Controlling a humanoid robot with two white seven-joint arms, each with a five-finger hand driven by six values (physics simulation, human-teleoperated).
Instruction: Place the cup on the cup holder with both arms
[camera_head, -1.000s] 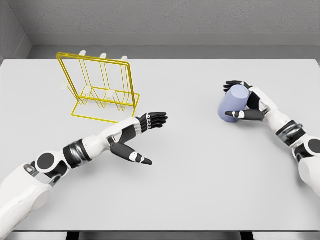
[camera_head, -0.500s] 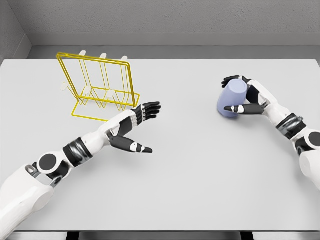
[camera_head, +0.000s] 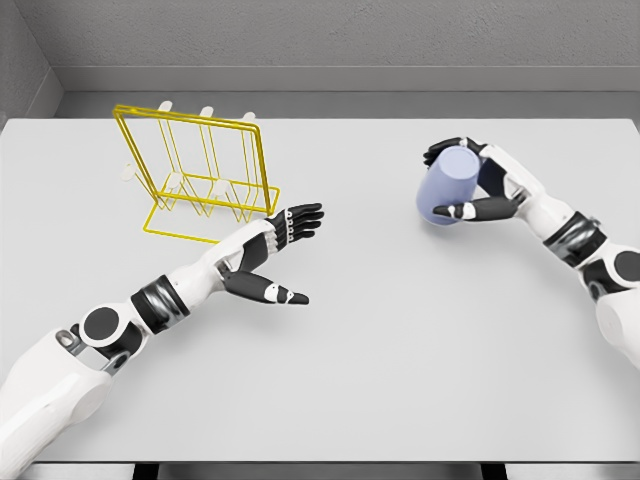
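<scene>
Smooth lavender cup (camera_head: 447, 189), tapered cylinder, in right robot hand (camera_head: 487, 187)

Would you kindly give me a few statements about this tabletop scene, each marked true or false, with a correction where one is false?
1. The right hand grips the blue cup. True.
2. The cup already sits on the yellow cup holder. False: it is far to the right of the holder, in the right hand.
3. The left hand is open and holds nothing. True.
4. The holder stands at the right edge of the table. False: it stands on the far left part.
5. The left hand grasps the holder's frame. False: it is beside the holder's near corner, fingers spread, not gripping it.
</scene>
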